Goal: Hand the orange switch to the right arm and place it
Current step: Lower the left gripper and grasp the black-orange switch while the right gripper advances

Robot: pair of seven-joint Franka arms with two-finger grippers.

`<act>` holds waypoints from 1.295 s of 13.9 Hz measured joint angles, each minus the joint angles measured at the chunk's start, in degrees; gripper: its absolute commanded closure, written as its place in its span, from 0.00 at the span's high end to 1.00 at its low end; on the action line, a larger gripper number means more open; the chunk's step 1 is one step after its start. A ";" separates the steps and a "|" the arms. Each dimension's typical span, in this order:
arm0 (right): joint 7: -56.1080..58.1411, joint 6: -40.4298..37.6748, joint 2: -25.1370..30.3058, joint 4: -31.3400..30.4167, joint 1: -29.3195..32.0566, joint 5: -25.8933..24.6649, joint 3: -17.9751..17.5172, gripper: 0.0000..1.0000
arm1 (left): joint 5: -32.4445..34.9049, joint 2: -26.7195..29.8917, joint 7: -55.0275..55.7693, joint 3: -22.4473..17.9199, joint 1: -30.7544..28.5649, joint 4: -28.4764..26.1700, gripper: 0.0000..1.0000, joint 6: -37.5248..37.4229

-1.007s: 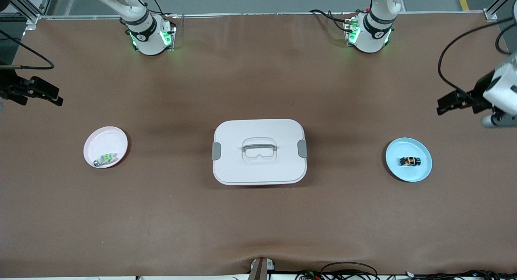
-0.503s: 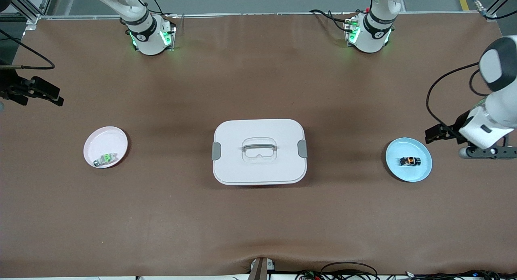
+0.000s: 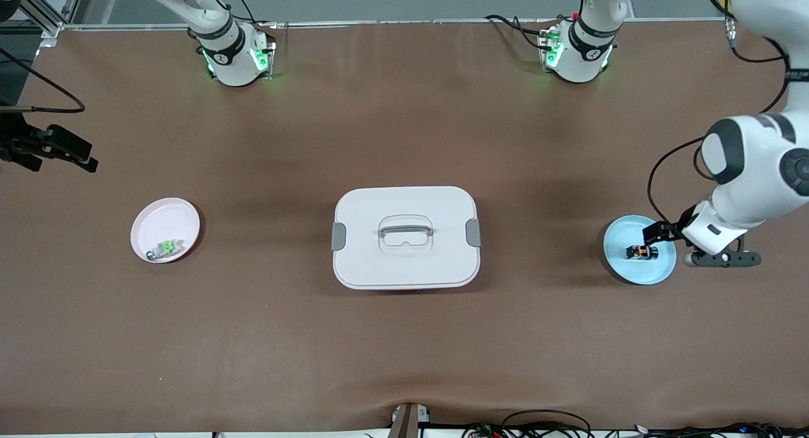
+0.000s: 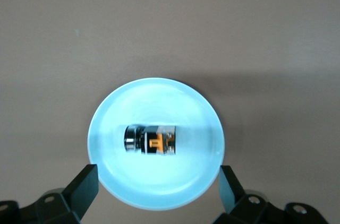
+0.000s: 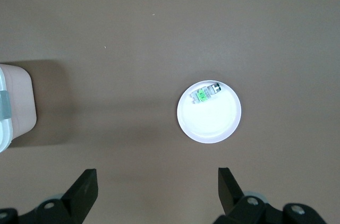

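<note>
The orange switch, a tiny black block with an orange middle, lies on its side in the light blue plate toward the left arm's end of the table. My left gripper hangs over that plate, open. In the left wrist view its two fingers stand wide apart on either side of the plate's rim, with the switch below and nothing between them. My right gripper waits high over the right arm's end of the table, open and empty.
A pink plate holds a pale clear part with a green middle, also seen in the right wrist view. A white lidded box with a handle sits at the table's middle. Cables lie along the front edge.
The left arm has swung in and come down from the table's end, bringing its open gripper over the blue plate. The right gripper has barely shifted.
</note>
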State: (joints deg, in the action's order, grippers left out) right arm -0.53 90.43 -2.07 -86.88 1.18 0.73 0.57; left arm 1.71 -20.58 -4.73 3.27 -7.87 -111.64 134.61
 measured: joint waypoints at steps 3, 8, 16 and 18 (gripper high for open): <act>0.04 1.55 -0.03 0.00 -0.42 0.02 -0.22 1.00 | 0.00 -3.73 0.00 0.00 -0.26 0.07 1.00 1.88; 0.09 2.20 -0.05 0.00 -3.76 -0.03 -0.44 1.00 | 0.00 -5.43 0.00 -0.01 -0.94 0.10 1.00 2.57; 0.10 2.10 -2.62 -0.15 -6.44 -0.04 -0.57 1.00 | 4.54 -8.65 -1.02 -0.02 -1.55 0.11 1.00 5.67; 0.10 2.12 -4.24 -0.16 -6.76 -0.03 -0.57 1.00 | 4.84 -9.09 -1.35 -0.02 -1.80 0.07 1.00 6.64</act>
State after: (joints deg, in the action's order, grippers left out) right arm -0.43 92.56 -6.32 -87.04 -5.58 0.70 -0.01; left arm 6.55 -29.67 -6.08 3.26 -9.66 -111.57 141.24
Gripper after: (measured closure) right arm 0.000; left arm 0.000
